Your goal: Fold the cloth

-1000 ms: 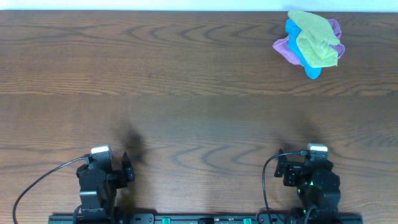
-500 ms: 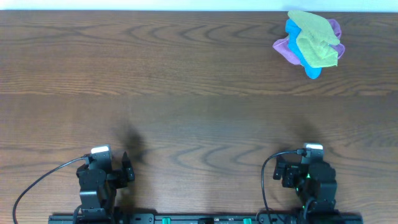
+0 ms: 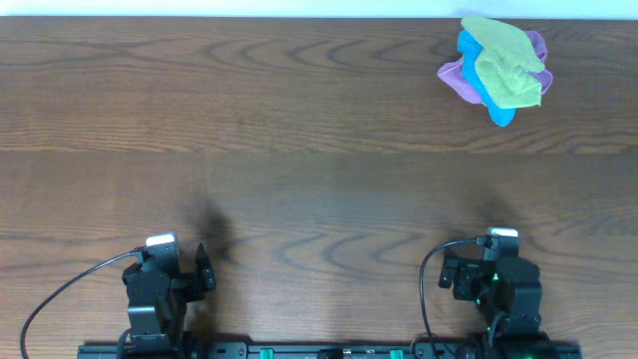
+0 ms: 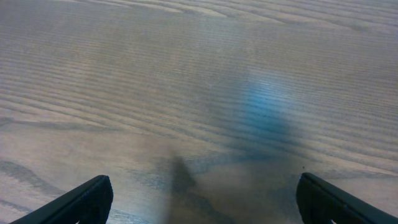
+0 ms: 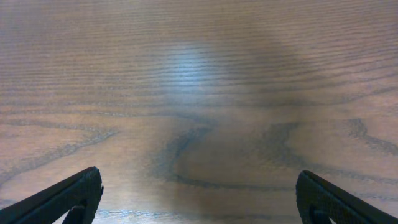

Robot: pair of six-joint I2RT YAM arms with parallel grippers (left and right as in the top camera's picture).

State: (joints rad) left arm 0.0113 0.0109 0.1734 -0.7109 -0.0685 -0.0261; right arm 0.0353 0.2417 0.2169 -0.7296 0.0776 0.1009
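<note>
Lime-green microfibre cloth lies crumpled at the far right corner of the wooden table, on top of a blue cloth and a purple cloth. You see the left gripper and right gripper at the near edge, well apart from the pile. Each has its fingers spread wide over bare wood, grasping nothing.

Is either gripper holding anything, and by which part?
Nothing is held. The left gripper and right gripper are both open above the table; the cloth lies crumpled atop the blue cloth and purple cloth.
</note>
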